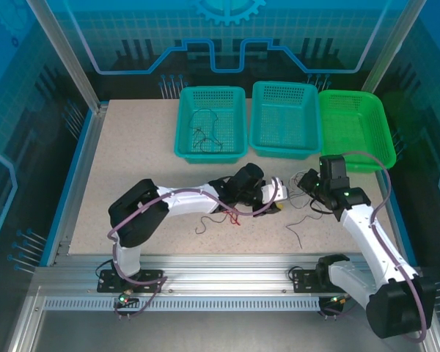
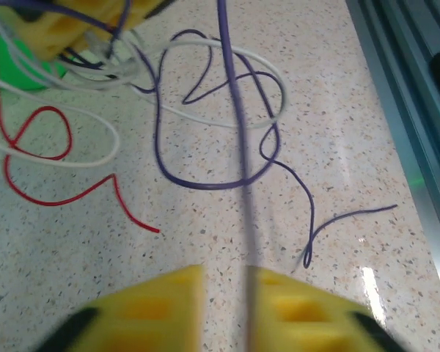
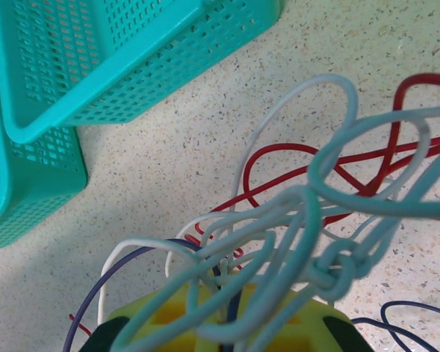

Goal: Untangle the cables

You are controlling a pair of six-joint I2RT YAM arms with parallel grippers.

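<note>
Left gripper [image 2: 226, 308] nearly closed, pinching a taut purple cable [image 2: 238, 147]. Right gripper [image 3: 227, 323] clamped on tangled whitish-grey cables [image 3: 337, 270]; red cable [image 3: 282, 149] lies loose on the table [image 3: 169, 161].

Far edge is closed off by the left teal basket [image 1: 182, 126], middle teal basket [image 1: 256, 121] and green basket [image 1: 381, 132], set side by side. The left arm [image 1: 187, 199] lies across mid-table; the right arm [image 1: 367, 227] occupies the right side. Tangled cables [image 1: 299, 178] hang between them and trail onto the surface. Bare table [image 1: 125, 154] lies open at the left.
</note>
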